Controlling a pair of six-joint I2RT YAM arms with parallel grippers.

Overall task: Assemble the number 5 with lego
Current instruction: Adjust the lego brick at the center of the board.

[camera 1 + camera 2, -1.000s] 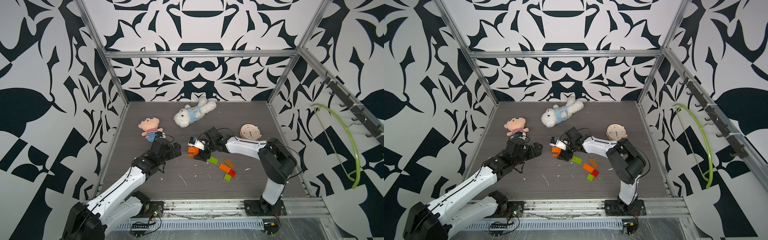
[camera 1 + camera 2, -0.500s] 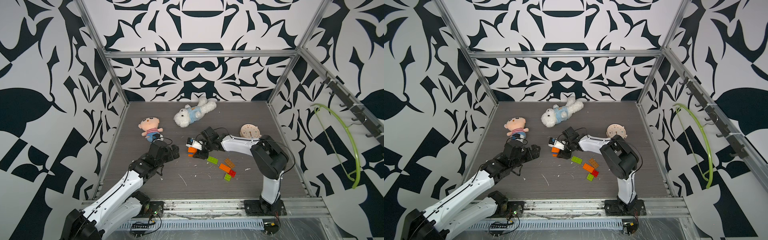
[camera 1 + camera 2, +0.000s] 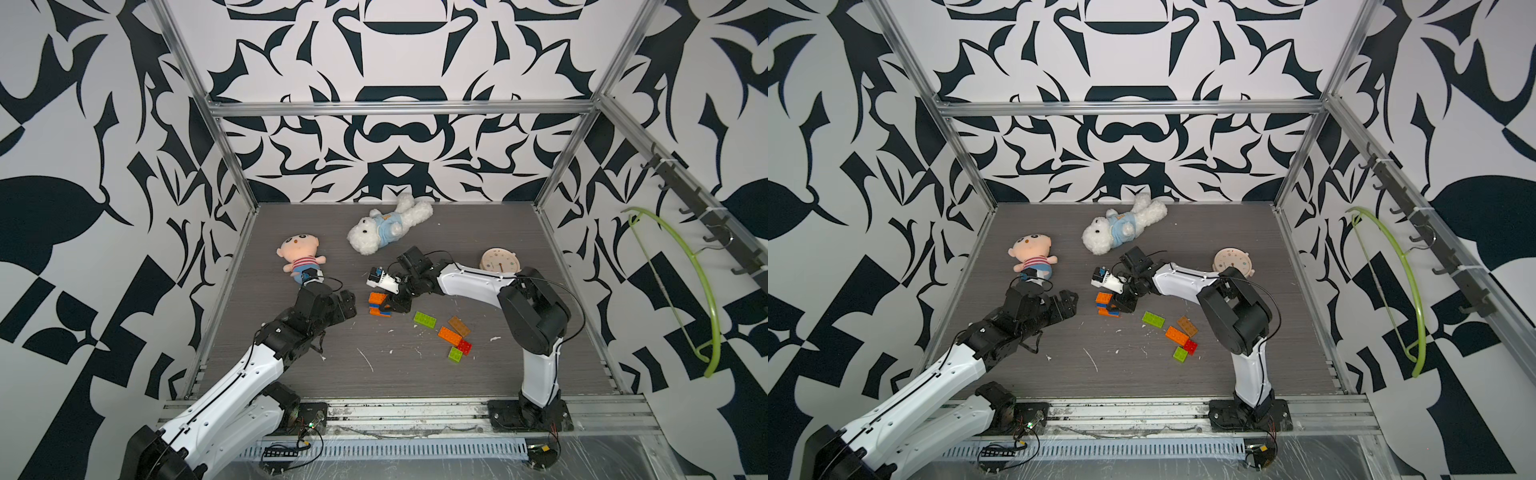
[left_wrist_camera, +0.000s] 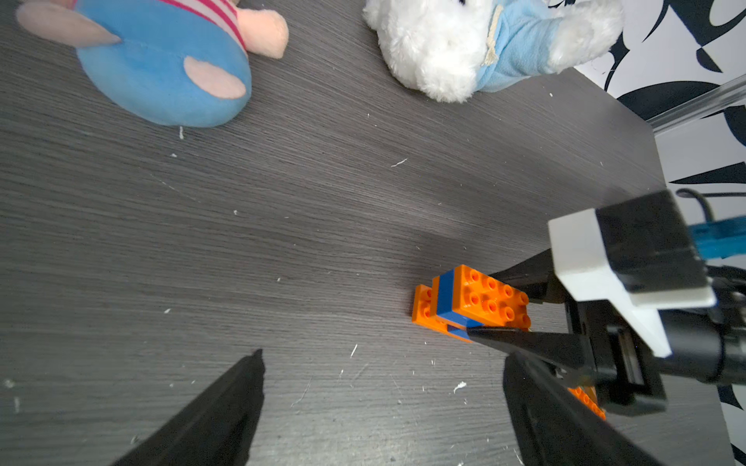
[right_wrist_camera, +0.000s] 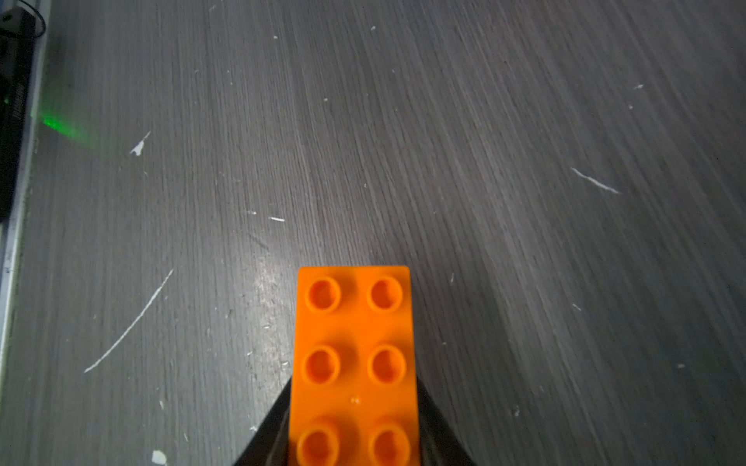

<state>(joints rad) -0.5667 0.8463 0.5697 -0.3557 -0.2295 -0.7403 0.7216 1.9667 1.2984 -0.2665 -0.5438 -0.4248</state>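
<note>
A stack of lego, orange bricks with a blue one between, lies on the dark table. My right gripper is shut on it; in the right wrist view its top orange brick sits between the black fingers. The left wrist view shows the same stack pinched by those fingers. My left gripper is open and empty, just left of the stack. Loose lego lie to the right: green, tan, orange, red and a small green one.
A plush doll lies behind the left gripper and a white plush bear at the back. A round beige clock sits behind the right arm. A green hanger hangs on the right wall.
The right gripper's jaws have closed onto the orange and blue stack. The left gripper stays open and in nearly the same place.
</note>
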